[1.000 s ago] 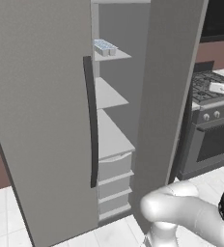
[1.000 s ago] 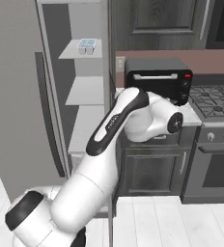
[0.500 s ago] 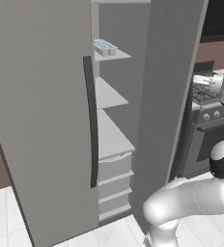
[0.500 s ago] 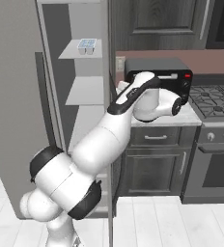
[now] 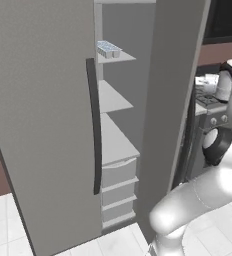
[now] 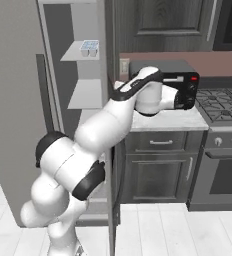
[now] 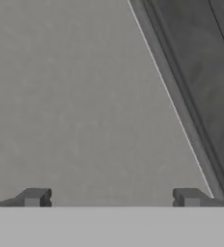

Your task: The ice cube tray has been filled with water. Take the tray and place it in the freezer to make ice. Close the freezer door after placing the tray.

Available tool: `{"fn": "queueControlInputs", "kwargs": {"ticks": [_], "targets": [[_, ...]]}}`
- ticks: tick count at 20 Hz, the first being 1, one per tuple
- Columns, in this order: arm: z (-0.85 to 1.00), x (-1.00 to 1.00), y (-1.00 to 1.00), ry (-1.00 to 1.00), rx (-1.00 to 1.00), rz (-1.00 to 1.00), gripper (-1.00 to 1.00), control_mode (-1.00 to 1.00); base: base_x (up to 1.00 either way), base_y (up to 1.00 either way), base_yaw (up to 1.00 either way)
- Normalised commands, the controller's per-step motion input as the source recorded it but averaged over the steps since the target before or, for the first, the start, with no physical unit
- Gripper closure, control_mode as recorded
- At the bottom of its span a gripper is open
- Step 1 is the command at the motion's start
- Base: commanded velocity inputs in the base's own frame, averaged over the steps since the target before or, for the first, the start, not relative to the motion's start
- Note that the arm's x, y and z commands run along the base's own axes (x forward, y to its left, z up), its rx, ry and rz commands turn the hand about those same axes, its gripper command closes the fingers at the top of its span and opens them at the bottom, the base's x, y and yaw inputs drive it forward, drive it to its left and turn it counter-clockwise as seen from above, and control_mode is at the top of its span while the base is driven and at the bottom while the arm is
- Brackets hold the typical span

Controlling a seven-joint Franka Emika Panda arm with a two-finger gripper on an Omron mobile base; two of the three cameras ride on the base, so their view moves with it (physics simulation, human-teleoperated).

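Ice cube tray (image 5: 109,49): lies flat on the top white shelf (image 5: 119,56) inside the freezer (image 5: 138,125), at the shelf's outer left end as the left base camera sees it; same place as a second ago.
Water: pale blue in the tray's little cells (image 6: 89,47), seen from the right base camera.
Freezer door (image 6: 109,125): stands open, edge-on to the right base camera, between the freezer shelves and the counter (image 6: 163,125); it has swung slightly towards closed since a second ago.
Other door (image 5: 38,125): plain grey, with its dark curved handle (image 5: 93,125) just left of the shelves.
Arm: has swung since a second ago; then the elbow sat low and the wrist faced the toaster oven (image 6: 180,82), now the forearm reaches up and across in front of the freezer door's edge, with the wrist just beside the toaster oven.
Gripper (image 7: 111,198): fingertips (image 7: 34,198) spread wide apart, nothing between them; a flat grey panel with a slanted edge lies ahead of them, and whether they touch it cannot be told.
Stove (image 6: 223,105): right of the counter, unmoved.
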Motion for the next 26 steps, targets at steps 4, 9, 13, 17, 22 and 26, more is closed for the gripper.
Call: {"fn": "queueControlInputs", "kwargs": {"ticks": [4,9,13,17,22,26], "targets": [[0.00,0.00,0.85,0.00,0.00,0.15,-1.00,-1.00,0.00,0.00,0.00],[0.00,0.00,0.99,0.00,0.00,0.14,-1.00,-1.00,0.00,0.00,0.00],[0.00,0.00,0.99,-0.01,0.00,0.13,-1.00,-1.00,0.00,0.00,0.00],[0.00,0.01,0.91,-0.01,0.00,0.09,-1.00,-1.00,0.00,0.00,0.00],[0.00,0.10,0.77,-0.08,0.00,0.01,-1.00,-1.00,0.00,0.00,0.00],[0.00,0.03,0.75,-0.18,0.00,-0.07,-1.00,-1.00,0.00,0.00,0.00]]}}
